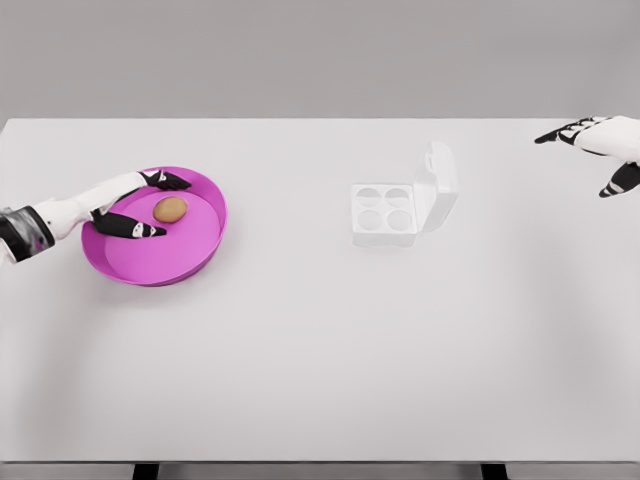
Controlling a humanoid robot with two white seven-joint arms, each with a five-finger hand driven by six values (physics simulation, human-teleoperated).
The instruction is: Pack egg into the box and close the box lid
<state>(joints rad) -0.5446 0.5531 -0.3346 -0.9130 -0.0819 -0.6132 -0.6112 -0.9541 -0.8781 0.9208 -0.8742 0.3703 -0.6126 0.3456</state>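
Lying in the pink dish (196, 250) near the tabletop's left edge, the egg (170, 209) looks light, smooth, fragile; left hand (128, 205) fingers spread around it, so cradle its sides gently

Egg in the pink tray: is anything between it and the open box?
Nothing visible. The egg lies in the pink tray, flanked by the left hand; bare table separates it from the open box.

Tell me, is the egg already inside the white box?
No, the egg lies in the pink tray by the left hand; the open box holds nothing.
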